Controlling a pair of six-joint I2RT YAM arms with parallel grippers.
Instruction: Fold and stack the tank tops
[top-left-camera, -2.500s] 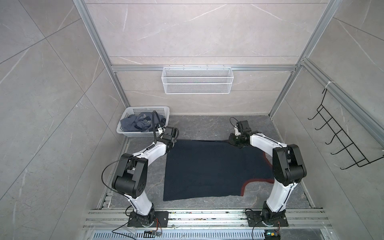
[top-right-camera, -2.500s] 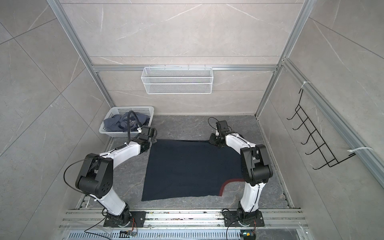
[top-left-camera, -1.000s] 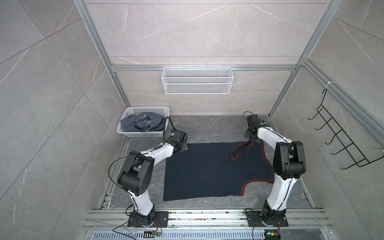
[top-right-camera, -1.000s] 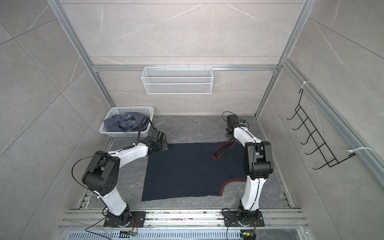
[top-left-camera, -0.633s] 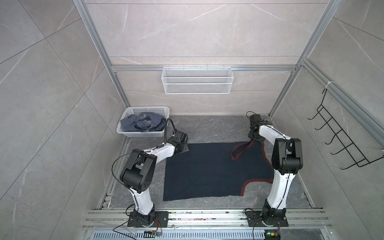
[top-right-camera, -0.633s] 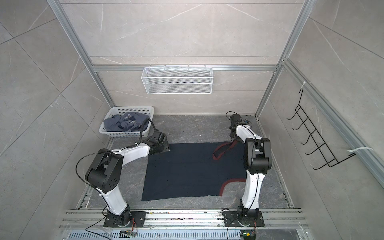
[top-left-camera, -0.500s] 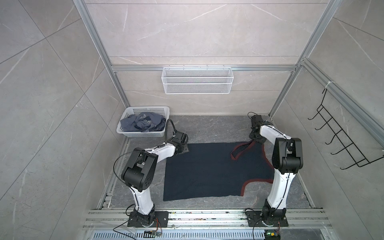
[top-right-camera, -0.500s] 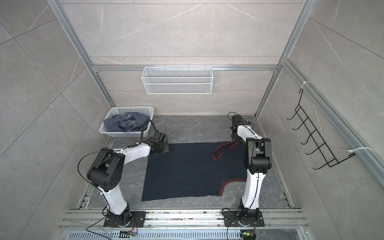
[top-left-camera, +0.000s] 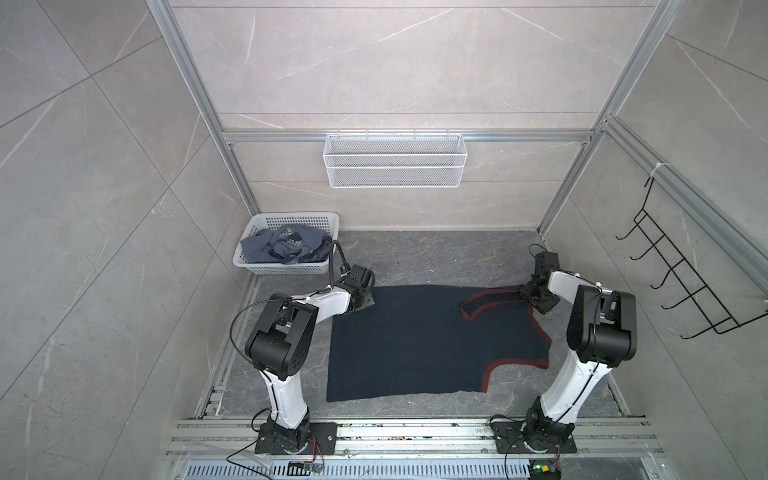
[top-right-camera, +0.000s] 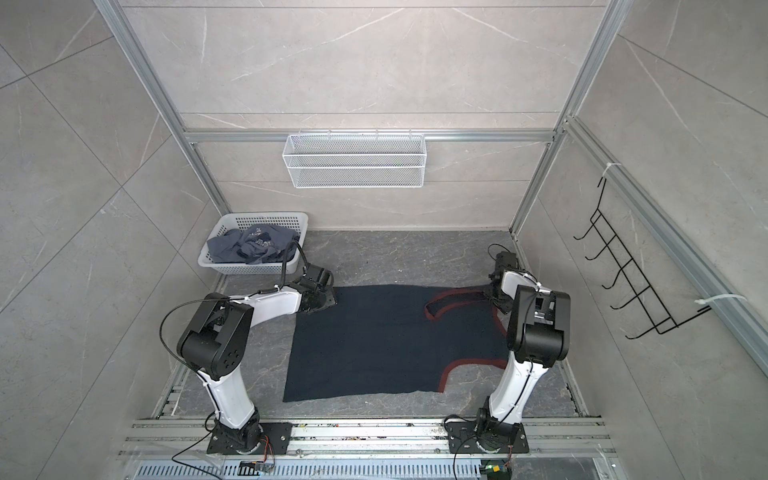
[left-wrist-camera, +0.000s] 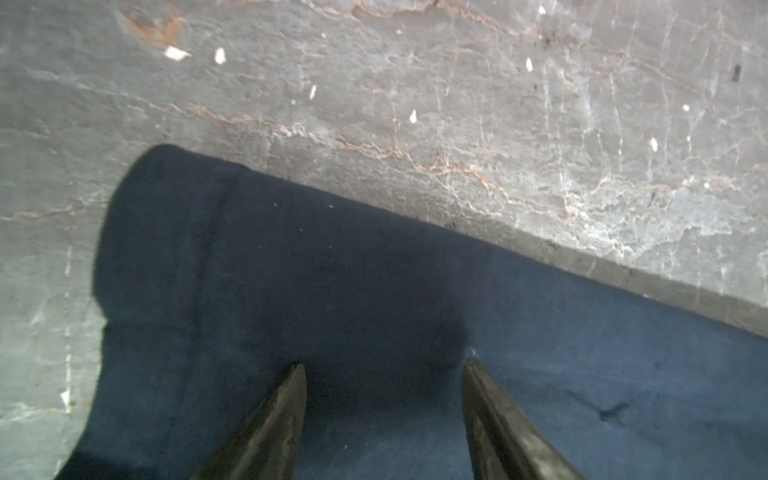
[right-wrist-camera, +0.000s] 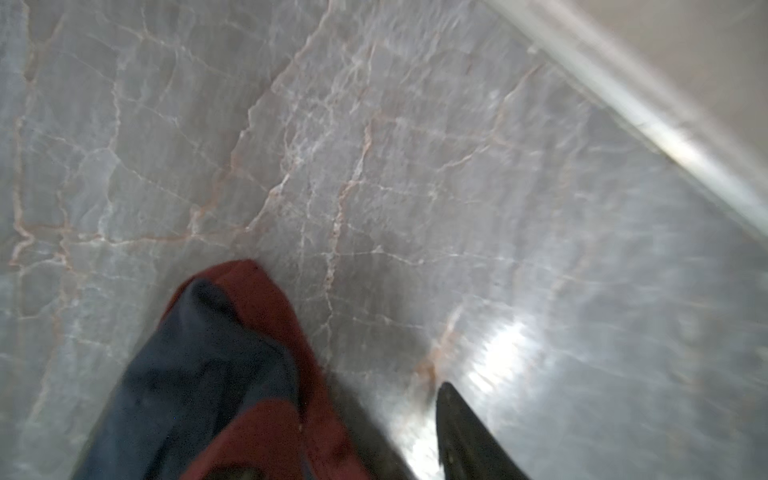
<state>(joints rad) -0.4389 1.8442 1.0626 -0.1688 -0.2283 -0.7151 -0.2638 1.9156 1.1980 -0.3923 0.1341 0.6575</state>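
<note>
Navy tank top (top-left-camera: 415, 345) lies on the table (top-left-camera: 436, 257), first fold made (the grey top (top-left-camera: 286, 245) sits in the basket (top-left-camera: 286, 271)). Wide-set left fingers (left-wrist-camera: 270, 428) stand at its far corner; the right fingers (right-wrist-camera: 465, 440) stand apart, strap (right-wrist-camera: 266, 316) draped on one. Next, likely: lay that strap flat.

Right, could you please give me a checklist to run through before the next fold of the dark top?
1. Dark top lies folded once on the table: ok.
2. Far strap laid straight: not ok, it curls back over the body.
3. Left pincer open above the far hem corner: ok.
4. Right pincer gripping that strap: not ok, jaws apart, cloth draped over one side.
5. Grey top waiting in the basket: ok.
6. Creases underneath: cannot tell.
</note>
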